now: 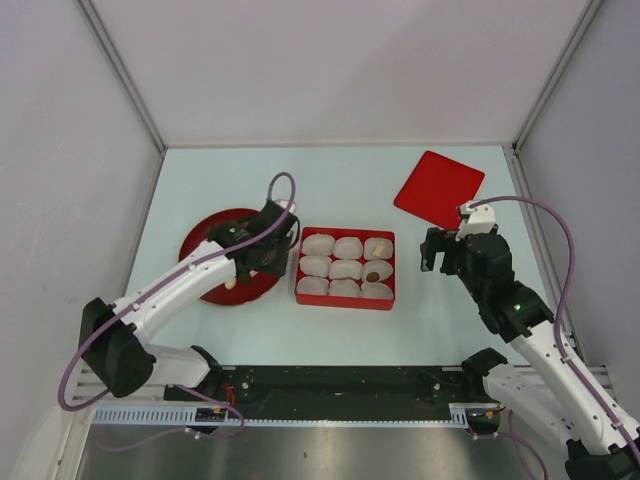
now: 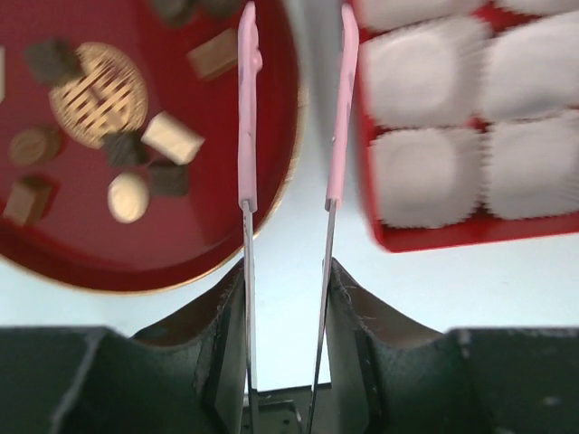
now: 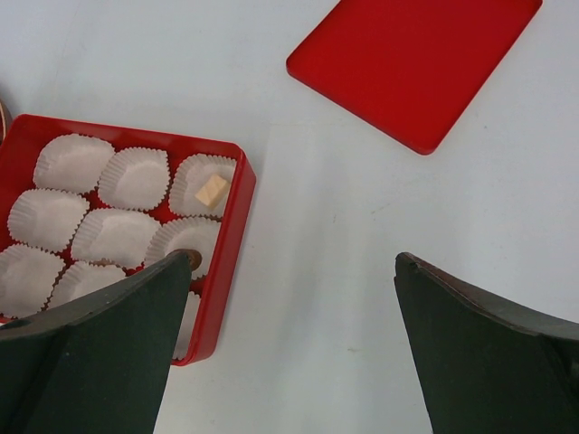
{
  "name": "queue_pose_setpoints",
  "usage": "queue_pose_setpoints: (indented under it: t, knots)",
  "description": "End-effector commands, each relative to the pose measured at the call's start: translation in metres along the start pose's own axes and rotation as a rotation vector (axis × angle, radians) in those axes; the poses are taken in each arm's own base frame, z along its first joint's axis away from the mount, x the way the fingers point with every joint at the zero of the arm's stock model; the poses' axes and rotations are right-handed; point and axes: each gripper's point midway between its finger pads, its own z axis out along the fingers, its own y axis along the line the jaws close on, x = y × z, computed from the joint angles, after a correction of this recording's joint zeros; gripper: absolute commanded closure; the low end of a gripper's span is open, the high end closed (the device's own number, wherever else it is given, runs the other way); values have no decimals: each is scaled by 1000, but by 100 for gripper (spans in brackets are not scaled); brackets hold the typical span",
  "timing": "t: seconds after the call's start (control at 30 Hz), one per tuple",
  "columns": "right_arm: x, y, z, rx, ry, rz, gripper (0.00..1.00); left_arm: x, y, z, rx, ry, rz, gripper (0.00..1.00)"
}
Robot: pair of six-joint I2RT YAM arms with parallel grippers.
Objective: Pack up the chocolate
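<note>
The chocolate (image 2: pixel 172 137) lies mostly on a round red plate (image 2: pixel 199 226) on the left part of the table (image 1: pixel 440 300). There, several loose pieces in dark brown, tan and cream are scattered around a round gold disc (image 2: pixel 98 89) with a grid pattern. Just to the right of the plate stands a red box (image 1: pixel 345 302), which holds nine white paper cups (image 1: pixel 320 245) in three rows of three. Two pieces are already inside it: a tan piece (image 3: pixel 212 191) in the cup at the far right corner, and a dark brown piece (image 1: pixel 374 274) in the next cup of the same column, toward the arms. In the right wrist view this second piece is almost hidden behind a finger. The left gripper (image 1: pixel 268 245) hangs over the narrow strip of table between the plate and the box. It is pressed together on the thin metal blades of the tongs (image 2: pixel 247 117). The two pink arms of the tongs are apart, one above the rim of the plate and the other above the left wall of the box. Their tips show at the top edge of the left wrist picture, with nothing between them. The right gripper (image 3: pixel 294 258) is held above the table to the right of the box, with its jaws spread wide and nothing between them. A flat red lid (image 1: pixel 438 188) lies on the table beyond this gripper, well apart from the box.
</note>
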Motion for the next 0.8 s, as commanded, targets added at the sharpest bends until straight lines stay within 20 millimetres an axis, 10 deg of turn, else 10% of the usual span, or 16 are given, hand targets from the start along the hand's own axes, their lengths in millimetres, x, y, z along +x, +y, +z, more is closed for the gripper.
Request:
queue_pose_setpoints:
  t: [0.0, 0.27, 0.77]
  knots:
    - [-10, 1, 1, -5, -40, 16, 0, 9, 37, -8, -97, -2, -131, 61]
    - [-10, 0, -7, -9, -45, 25, 0, 24, 81, 0, -183, 7, -266, 62]
    - [-17, 30, -7, -165, -60, 57, 0, -8, 68, -20, -54, -164, -288, 81]
